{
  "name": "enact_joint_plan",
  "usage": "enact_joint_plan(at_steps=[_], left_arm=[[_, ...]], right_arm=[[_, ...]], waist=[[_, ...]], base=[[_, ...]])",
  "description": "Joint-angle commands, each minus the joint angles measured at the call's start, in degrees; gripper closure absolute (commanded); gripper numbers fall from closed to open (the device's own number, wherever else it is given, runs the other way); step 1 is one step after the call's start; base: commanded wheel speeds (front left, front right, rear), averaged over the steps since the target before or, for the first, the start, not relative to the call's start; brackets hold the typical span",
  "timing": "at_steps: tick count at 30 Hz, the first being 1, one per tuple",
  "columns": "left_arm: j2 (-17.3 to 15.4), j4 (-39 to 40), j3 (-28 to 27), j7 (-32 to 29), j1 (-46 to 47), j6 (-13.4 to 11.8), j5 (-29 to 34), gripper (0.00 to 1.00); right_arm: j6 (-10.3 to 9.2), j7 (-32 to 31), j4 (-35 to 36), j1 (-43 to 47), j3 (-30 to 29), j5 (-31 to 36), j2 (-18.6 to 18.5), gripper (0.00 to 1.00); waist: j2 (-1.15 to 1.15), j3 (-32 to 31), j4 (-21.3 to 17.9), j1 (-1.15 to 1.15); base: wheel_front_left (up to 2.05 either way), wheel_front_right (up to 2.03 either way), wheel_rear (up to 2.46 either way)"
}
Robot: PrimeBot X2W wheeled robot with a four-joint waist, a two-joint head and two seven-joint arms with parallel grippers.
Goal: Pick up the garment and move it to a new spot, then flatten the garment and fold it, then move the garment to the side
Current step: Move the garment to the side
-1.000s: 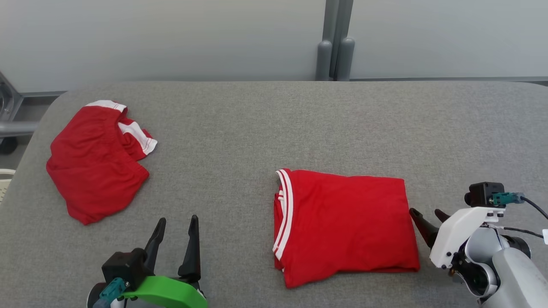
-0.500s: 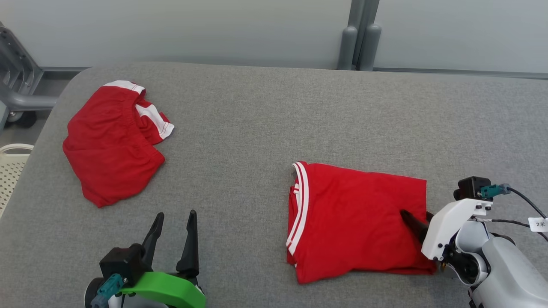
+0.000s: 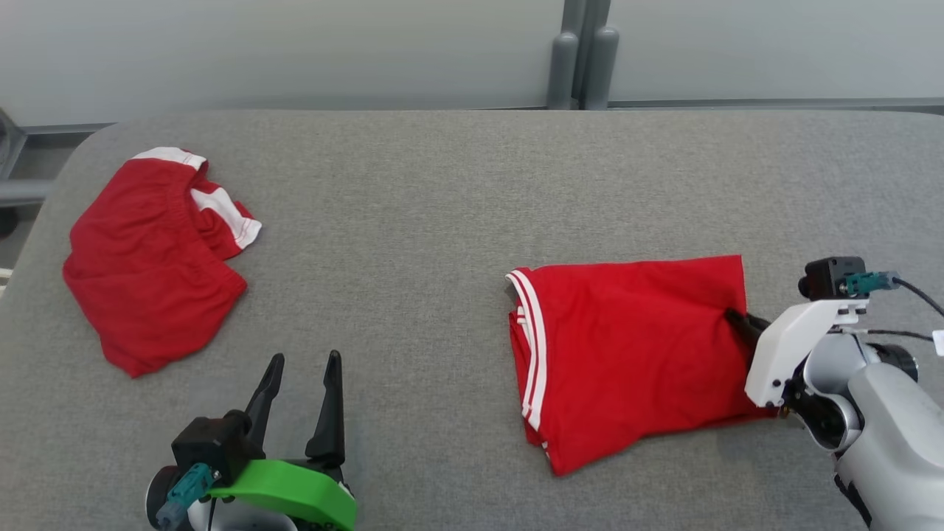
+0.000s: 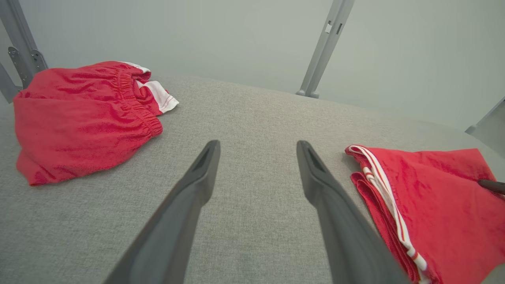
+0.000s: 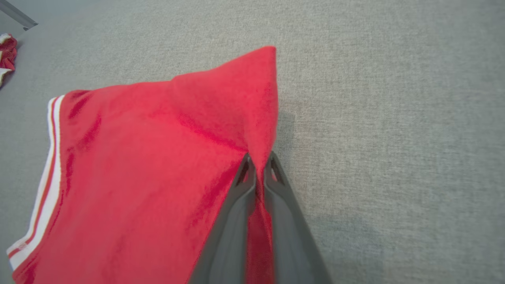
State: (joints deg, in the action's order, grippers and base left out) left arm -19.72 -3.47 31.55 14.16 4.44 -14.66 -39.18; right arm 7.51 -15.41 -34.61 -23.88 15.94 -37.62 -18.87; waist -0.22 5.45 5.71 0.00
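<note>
The folded red garment with white stripes on its left edge lies on the right half of the grey padded table. My right gripper is shut on the garment's right edge. In the right wrist view the fingers pinch a raised ridge of the red cloth. My left gripper stands open over bare table near the front left, holding nothing. In the left wrist view its fingers frame the table, with the garment to their right.
A second red garment with white trim lies crumpled at the table's far left. Grey posts stand behind the table's back edge against a pale wall. A metal frame is off the left end.
My right gripper moved from beside the garment onto its right edge and shut on it. That edge is now pulled up and the garment has turned a little. The head camera also shifted.
</note>
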Motion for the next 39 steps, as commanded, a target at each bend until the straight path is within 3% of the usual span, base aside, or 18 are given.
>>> enact_joint_plan(at_steps=[1,23,30,39], left_arm=[[-0.05,0.25,-0.11,0.12,1.36,0.03,0.49,0.0],[0.08,-0.46,1.04,-0.74,8.97,1.7,2.69,0.0],[-0.58,-0.1,1.35,-1.73,11.53,1.67,3.64,0.0],[-1.47,1.99,1.51,-2.35,13.11,0.94,4.86,0.0]], right_arm=[[-0.04,0.99,0.06,-1.79,0.08,0.99,-1.05,1.0],[-0.03,2.49,0.25,-17.33,0.97,4.65,-3.87,1.0],[-0.03,3.74,-0.94,-20.4,0.67,5.24,-3.28,1.0],[-0.03,7.44,-5.31,-25.55,-1.59,7.83,-3.3,1.0]], waist=[[0.22,0.99,-2.57,0.0],[0.22,9.0,-24.28,0.0],[0.22,11.1,-26.36,0.0],[0.22,12.86,-24.02,0.0]], base=[[0.0,0.0,0.0],[0.0,0.0,0.0],[0.0,0.0,0.0],[0.0,0.0,0.0]])
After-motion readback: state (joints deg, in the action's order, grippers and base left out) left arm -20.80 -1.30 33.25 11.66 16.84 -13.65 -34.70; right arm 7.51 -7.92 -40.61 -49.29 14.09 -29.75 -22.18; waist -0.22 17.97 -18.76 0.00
